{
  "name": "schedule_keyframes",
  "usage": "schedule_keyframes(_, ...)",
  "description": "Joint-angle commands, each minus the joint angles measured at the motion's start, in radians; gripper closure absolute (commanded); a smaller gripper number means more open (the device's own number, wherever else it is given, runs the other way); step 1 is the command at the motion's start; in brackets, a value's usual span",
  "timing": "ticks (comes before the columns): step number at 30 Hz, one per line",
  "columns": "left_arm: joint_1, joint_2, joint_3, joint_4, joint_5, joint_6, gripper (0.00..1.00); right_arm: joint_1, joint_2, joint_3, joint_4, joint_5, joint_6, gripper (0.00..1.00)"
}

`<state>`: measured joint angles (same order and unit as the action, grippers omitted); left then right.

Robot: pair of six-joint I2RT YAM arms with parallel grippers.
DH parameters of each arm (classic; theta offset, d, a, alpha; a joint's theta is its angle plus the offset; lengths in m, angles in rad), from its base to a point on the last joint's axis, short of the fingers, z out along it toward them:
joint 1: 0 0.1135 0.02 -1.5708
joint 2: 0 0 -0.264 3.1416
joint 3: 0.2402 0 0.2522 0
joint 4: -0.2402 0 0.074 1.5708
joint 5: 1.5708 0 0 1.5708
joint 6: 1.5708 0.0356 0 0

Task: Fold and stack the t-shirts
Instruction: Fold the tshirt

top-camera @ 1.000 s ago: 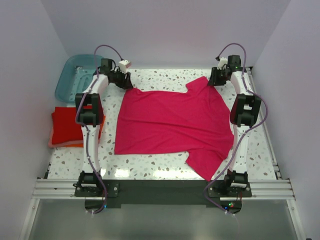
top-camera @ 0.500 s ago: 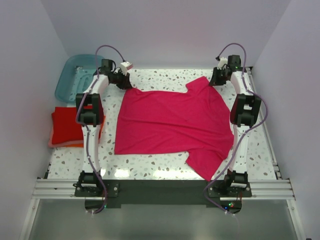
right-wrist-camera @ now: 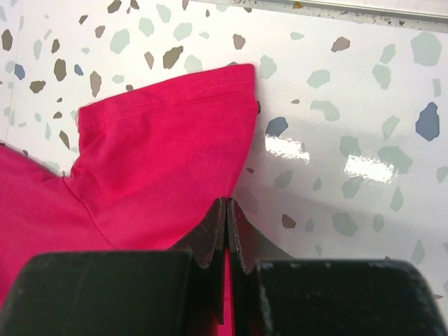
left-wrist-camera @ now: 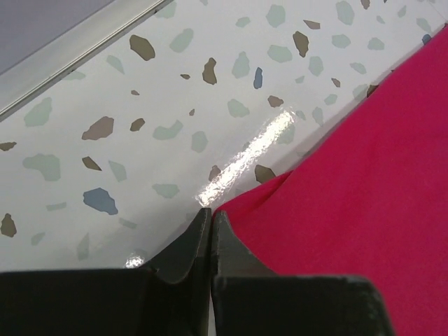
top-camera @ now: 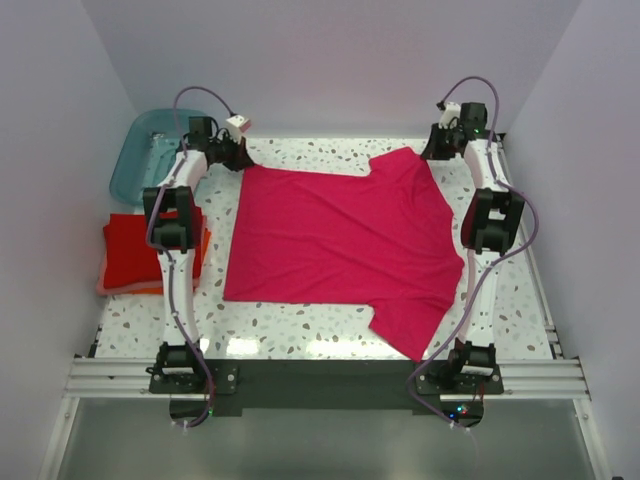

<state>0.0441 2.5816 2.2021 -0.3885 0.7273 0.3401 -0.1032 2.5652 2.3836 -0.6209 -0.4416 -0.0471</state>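
Terrazzo table (top-camera: 300,330), magenta t-shirt (top-camera: 340,240) now farther back, tauter.

Robot lab test cell I work in: plain white enclosure walls (top-camera: 330,60), speckled terrazzo tabletop (top-camera: 300,335), aluminium rail (top-camera: 540,375) at near edge.

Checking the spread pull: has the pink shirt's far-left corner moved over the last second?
Yes. The pink shirt corner, pinched by the left gripper, shifted left and farther back, toward the teal tub.

We read no text, labels, brands, numbers or signs in any view; magenta t-shirt (top-camera: 340,240) is plain cloth, bench (top-camera: 300,335) shows only speckles.
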Motion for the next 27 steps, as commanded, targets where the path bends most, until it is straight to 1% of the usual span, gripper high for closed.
schedule_keyframes(1, 0.007, -0.080, -0.021, 0.066, 0.035, 0.019, 1.00, -0.007, -0.054, 0.032, 0.067, -0.029, 0.021, 1.00)
schedule_keyframes(5, 0.007, -0.115, -0.082, 0.069, 0.032, 0.059, 1.00, -0.007, -0.079, 0.017, 0.069, -0.051, 0.016, 1.00)
schedule_keyframes(10, 0.008, -0.164, -0.126, 0.114, 0.041, 0.065, 1.00, -0.009, -0.117, -0.030, 0.058, -0.066, -0.022, 1.00)
schedule_keyframes(15, 0.016, -0.279, -0.258, 0.207, 0.069, 0.063, 1.00, -0.009, -0.178, -0.084, 0.036, -0.101, -0.046, 1.00)
schedule_keyframes(17, 0.020, -0.323, -0.310, 0.234, 0.083, 0.088, 1.00, -0.010, -0.203, -0.110, 0.035, -0.108, -0.062, 1.00)
schedule_keyframes(27, 0.031, -0.426, -0.436, 0.132, 0.116, 0.295, 1.00, -0.041, -0.338, -0.251, -0.032, -0.141, -0.135, 1.00)
